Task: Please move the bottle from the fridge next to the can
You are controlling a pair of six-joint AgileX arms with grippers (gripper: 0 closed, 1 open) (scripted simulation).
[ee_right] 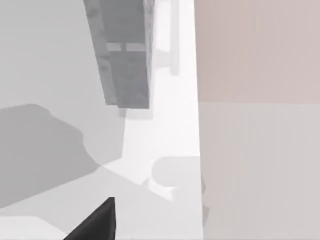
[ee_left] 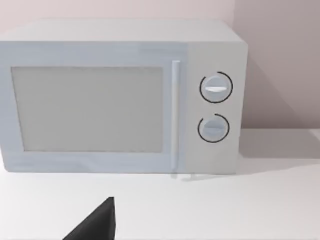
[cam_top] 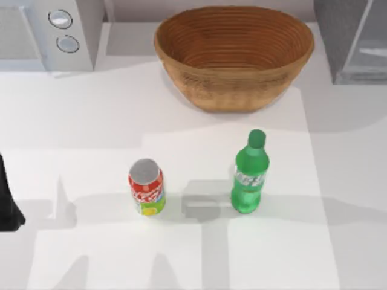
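The green bottle (cam_top: 250,175) stands upright on the white table, right of the middle. The red can (cam_top: 146,188) stands upright to its left, about a bottle's height away. The grey fridge (cam_top: 354,39) sits at the table's back right corner, and the right wrist view looks along the grey fridge (ee_right: 125,55) beside the table edge. My left arm (cam_top: 7,202) rests at the table's left edge, far from the can; a dark part of the left gripper (ee_left: 95,225) faces the microwave. A dark part of my right gripper (ee_right: 95,225) hangs over the table near the fridge.
A large woven basket (cam_top: 234,57) stands at the back centre, behind the bottle. A white microwave (cam_top: 51,33) with two round knobs occupies the back left, and the left wrist view has the microwave (ee_left: 120,97) head-on. A wall borders the table's back edge.
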